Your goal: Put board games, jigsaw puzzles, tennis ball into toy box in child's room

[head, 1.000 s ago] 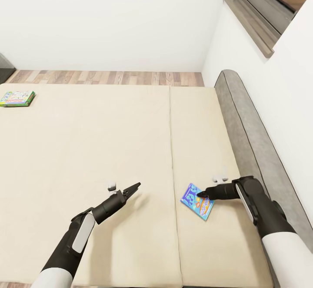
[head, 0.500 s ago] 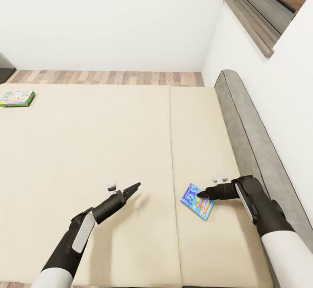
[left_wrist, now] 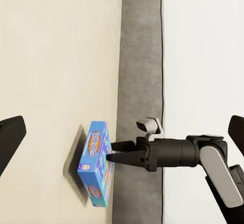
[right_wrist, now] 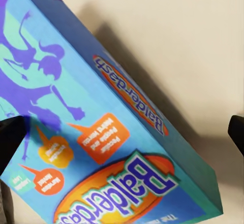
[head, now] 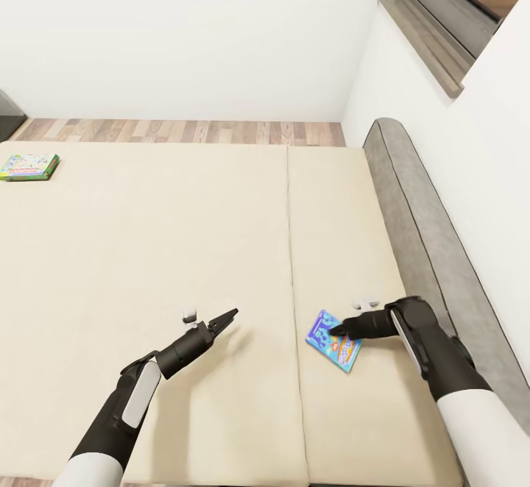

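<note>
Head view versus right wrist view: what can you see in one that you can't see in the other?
The head view adds the wide scene: the bed, a second, green board game near its far corner, the left end effector, the wood floor and the grey headboard. The right wrist view adds close detail: the word "Balderdash" and orange speech bubbles on the box. Both show the blue board game lying on the cream bed.

A wide cream bed has a grey padded headboard along one edge. Beyond its far edge lies wood plank floor. A window sill sits above the headboard.
</note>
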### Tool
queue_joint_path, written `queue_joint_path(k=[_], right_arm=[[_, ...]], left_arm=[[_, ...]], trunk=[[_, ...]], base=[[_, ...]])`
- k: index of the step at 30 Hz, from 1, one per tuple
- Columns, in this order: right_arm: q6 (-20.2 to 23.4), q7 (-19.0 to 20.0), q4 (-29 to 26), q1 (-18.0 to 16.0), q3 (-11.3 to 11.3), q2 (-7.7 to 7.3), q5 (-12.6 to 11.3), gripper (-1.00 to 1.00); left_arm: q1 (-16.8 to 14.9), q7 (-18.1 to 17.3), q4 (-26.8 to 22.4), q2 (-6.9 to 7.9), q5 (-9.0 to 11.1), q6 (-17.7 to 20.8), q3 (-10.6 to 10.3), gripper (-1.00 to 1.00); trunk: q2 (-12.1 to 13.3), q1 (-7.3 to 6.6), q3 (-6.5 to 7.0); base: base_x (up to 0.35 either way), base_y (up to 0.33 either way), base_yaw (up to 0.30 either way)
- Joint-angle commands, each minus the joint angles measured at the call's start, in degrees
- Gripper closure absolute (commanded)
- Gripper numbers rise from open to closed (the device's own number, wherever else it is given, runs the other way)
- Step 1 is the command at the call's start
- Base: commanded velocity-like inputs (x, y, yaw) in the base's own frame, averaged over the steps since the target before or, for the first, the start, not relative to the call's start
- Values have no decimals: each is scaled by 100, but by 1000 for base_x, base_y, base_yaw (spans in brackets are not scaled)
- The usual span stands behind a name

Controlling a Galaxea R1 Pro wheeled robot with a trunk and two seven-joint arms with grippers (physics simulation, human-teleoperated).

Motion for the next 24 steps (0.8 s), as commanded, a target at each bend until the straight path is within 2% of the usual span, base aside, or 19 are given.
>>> queue_joint_path(k=[1, 10, 24], right_arm=[[18, 69, 68, 1, 49, 25, -47, -100], [18, 77, 233, -5, 214, 255, -48, -100], [18, 85, 388, -15, 255, 343, -53, -100]], left_arm=[[-4, -13, 2, -6, 12, 45, 13, -100], [-4, -13, 2, -6, 12, 46, 9, -100], [-4, -13, 2, -6, 12, 45, 6, -100]], trunk=[[-2, 1, -4], [-2, 1, -4], [-2, 1, -4]], base=[[0, 0, 0], [0, 0, 0], [0, 0, 0]])
